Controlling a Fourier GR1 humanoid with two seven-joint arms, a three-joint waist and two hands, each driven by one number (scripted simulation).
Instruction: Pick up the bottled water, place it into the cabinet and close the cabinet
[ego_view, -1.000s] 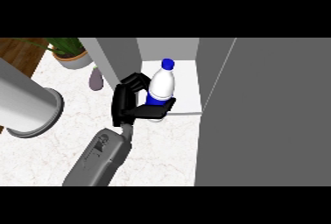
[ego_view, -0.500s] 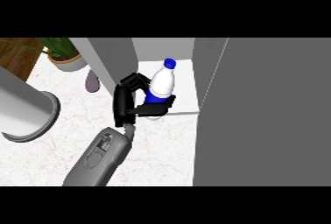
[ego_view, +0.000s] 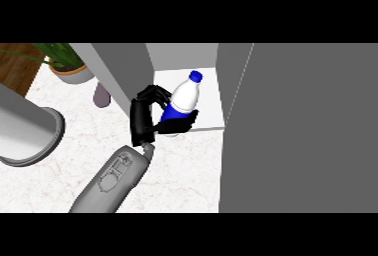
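Observation:
The water bottle (ego_view: 184, 97) is white with a blue cap and a blue label. It leans to the upper right, and its lower part is hidden by my left hand (ego_view: 142, 118), whose fingers and thumb are curled round it. Hand and bottle are at the front of the open cabinet, over its white shelf floor (ego_view: 209, 111). The grey cabinet door (ego_view: 303, 130) stands open and fills the right side of the view. The cabinet's grey left wall (ego_view: 122, 62) rises just behind the hand. My right hand does not show.
A thick grey cylinder (ego_view: 26, 132) stands on the marble counter (ego_view: 177, 175) at the left edge. A potted plant (ego_view: 68, 70) and a small purple object (ego_view: 101, 95) stand at the back left, beside the cabinet wall.
Almost nothing has moved. The bottle stays in my left hand at the cabinet's mouth and sits very slightly lower in the view.

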